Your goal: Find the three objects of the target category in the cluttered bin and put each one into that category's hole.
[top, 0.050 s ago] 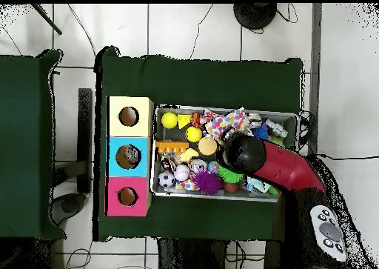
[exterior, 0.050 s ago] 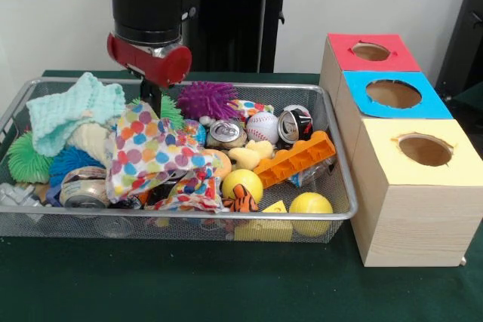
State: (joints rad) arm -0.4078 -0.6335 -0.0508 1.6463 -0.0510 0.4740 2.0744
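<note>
Hanging over the wire bin (exterior, 0.050 s ago: 341,209) at the spiky purple ball's (exterior, 0.050 s ago: 207,99) nine o'clock, at the polka-dot cloth (exterior, 0.050 s ago: 151,152); jaws hidden, state impossible to tell.

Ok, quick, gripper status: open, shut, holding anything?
Gripper: cannot be told. It is above the bin's clutter, at the spotted cloth, tips hidden in both views.
</note>
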